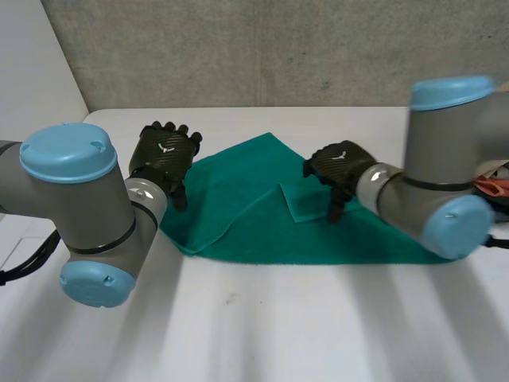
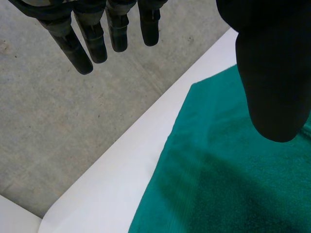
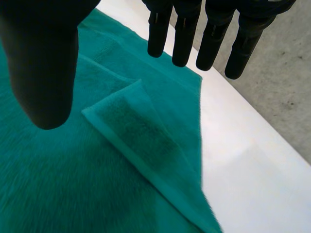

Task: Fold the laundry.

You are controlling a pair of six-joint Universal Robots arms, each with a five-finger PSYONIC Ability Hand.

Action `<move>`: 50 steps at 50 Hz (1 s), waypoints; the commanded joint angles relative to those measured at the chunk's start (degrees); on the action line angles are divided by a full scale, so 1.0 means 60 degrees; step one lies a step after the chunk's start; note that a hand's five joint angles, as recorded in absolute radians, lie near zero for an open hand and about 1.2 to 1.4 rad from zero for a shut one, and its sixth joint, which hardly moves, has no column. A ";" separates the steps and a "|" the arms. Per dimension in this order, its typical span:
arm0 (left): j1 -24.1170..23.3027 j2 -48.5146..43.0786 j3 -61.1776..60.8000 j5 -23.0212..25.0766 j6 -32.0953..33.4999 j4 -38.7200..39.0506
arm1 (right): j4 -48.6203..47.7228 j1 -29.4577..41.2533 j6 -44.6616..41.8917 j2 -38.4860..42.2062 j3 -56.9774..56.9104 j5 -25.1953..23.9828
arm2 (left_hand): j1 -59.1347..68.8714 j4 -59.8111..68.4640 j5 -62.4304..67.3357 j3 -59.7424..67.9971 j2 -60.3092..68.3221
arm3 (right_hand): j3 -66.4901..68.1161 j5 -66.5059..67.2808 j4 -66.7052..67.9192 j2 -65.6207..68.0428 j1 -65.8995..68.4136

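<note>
A green towel [image 1: 262, 211] lies spread on the white table [image 1: 262, 318], with one small corner flap [image 1: 304, 203] folded over onto its middle. My left hand [image 1: 163, 155] hovers at the towel's left edge, fingers straight and apart from the thumb, holding nothing. In the left wrist view the towel's edge [image 2: 218, 170] lies left of the thumb [image 2: 272, 73]. My right hand [image 1: 338, 171] hangs over the folded flap, open, with nothing in it. The right wrist view shows the flap [image 3: 141, 131] below the straight fingers [image 3: 194, 34] and thumb [image 3: 46, 63].
The table's far edge [image 1: 238, 109] meets a grey wall. An orange-red object [image 1: 493, 188] lies at the right side behind my right arm. White tabletop [image 1: 238, 334] stretches in front of the towel.
</note>
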 commanded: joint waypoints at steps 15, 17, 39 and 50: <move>0.0004 0.0082 0.0023 0.0022 -0.0086 0.0002 | -0.0175 0.0394 0.1677 0.4726 -0.5575 0.1094 | -0.0200 -0.0247 -0.0475 -0.0363 -0.0310 | 0.2243 0.2097 0.2188 0.2294 0.2193; -0.0011 0.0067 0.0023 0.0022 -0.0086 0.0002 | -0.0205 0.0365 0.1692 0.4844 -0.5679 0.1079 | -0.0200 -0.0247 -0.0475 -0.0363 -0.0310 | 0.2243 0.2097 0.2188 0.2294 0.2194; 0.0077 0.0068 0.0052 0.0022 -0.0071 0.0016 | 0.0936 0.0057 0.2263 0.4055 -0.5943 0.0684 | -0.0200 -0.0247 -0.0475 -0.0363 -0.0310 | 0.9312 0.9166 0.9257 0.9363 0.9262; 0.0296 -0.0108 0.0214 0.0110 -0.0086 -0.0071 | 0.0792 -0.0075 0.2893 0.1856 -0.3586 -0.0049 | -0.0200 -0.0247 -0.0475 -0.0363 -0.0310 | 0.3328 0.3181 0.3273 0.3379 0.3278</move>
